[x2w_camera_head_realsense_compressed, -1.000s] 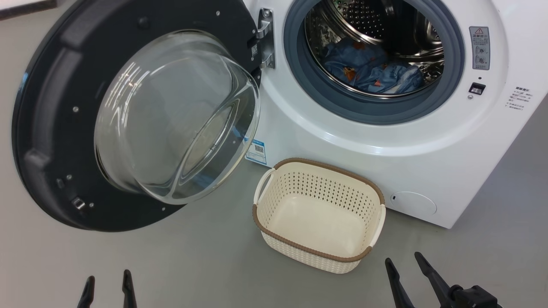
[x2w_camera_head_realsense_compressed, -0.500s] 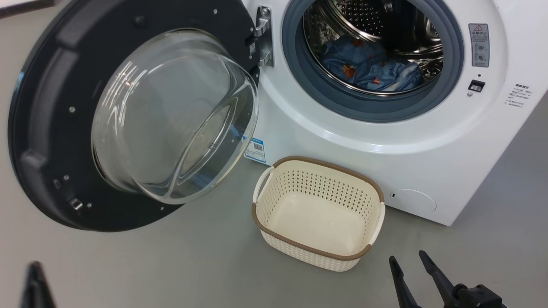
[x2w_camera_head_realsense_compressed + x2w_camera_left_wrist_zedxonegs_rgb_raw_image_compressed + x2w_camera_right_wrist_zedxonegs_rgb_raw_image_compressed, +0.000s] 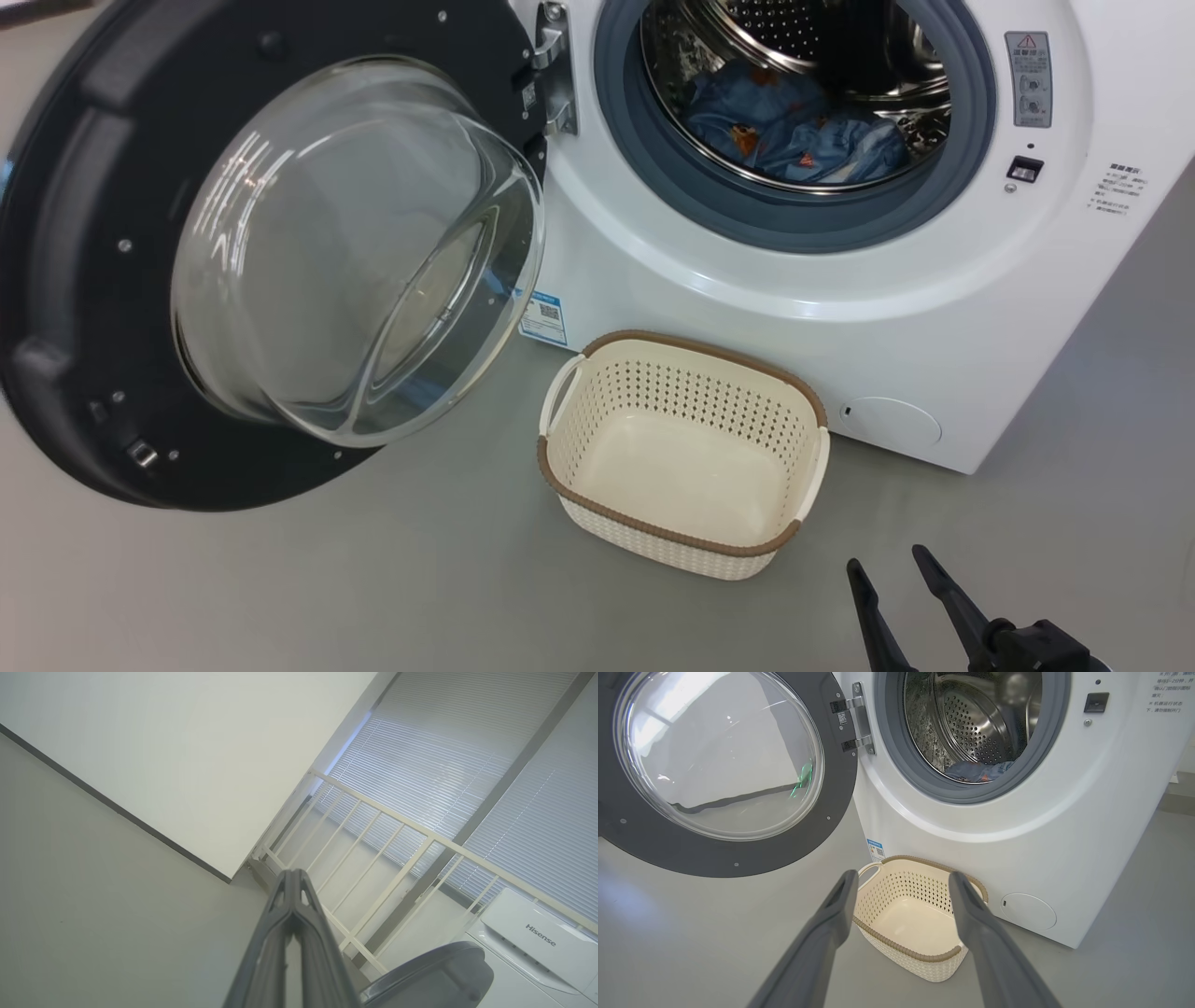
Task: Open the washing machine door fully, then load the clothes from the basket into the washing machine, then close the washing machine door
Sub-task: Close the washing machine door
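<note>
Right gripper [image 3: 885, 560] and the laundry station. The two dark fingers are spread apart with nothing between them, and no contact with any object is made. One basket [image 3: 691, 397] is seen just ahead of the fingertips and slightly to their left, apart from them; in the right wrist view it is framed between the two fingers, its bare cream bottom exposed. One washing machine [image 3: 747, 317] stands directly beyond the basket, farther from the tool. Its single door [image 3: 84, 233] is swung wide open, ahead of the gripper and well to its left, the glass bowl turned toward the tool. The clothes [image 3: 794, 140] are found inside the steel drum [image 3: 794, 37], above and beyond the fingertips, well apart from them; one heap of light blue fabric with orange prints is counted, and the number of separate pieces cannot be told. Left gripper [image 3: 292, 877]: its two fingers are pressed together at the tips, nothing held, and are aimed at a white railing [image 3: 373, 826] before slatted blinds [image 3: 444, 756].
</note>
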Tool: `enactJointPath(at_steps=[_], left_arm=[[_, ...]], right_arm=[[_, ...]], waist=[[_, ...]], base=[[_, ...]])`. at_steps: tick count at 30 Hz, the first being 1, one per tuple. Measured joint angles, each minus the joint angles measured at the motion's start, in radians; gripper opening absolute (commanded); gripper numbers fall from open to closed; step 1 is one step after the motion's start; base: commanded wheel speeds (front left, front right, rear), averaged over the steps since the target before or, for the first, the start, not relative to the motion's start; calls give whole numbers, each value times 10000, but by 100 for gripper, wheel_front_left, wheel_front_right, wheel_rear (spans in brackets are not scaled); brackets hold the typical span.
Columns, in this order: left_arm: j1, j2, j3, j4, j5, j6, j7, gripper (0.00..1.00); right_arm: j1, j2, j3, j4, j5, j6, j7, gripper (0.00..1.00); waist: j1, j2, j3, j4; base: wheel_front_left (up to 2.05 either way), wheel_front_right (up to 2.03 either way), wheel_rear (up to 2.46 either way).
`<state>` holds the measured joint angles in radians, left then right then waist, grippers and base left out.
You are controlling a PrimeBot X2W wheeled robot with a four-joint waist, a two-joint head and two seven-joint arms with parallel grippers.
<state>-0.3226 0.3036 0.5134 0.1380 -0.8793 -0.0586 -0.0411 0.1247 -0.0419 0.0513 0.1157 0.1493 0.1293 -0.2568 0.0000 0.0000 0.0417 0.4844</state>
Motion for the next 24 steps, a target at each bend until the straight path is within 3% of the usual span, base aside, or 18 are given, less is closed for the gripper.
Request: enactJointPath(at_steps=[4,13,24], left_arm=[[-1125,608,328,974,-803,111,721,0],[-2572,1404,1168,3484,-2391,276,1956,0],[-2825,1436,1480,5511,-4171,-270,4236,0]], right_arm=[[-4,-2,-17,-21,-56,0,0,100],[-26,-65,-63,-104,-443,0,4,100],[-46,-428,-82,-587,-533,0,454,100]], waist=[[0,0,119,-119],[0,0,531,-356],[0,0,1036,-616]], base=[[0,0,0],[0,0,0],[0,0,0]])
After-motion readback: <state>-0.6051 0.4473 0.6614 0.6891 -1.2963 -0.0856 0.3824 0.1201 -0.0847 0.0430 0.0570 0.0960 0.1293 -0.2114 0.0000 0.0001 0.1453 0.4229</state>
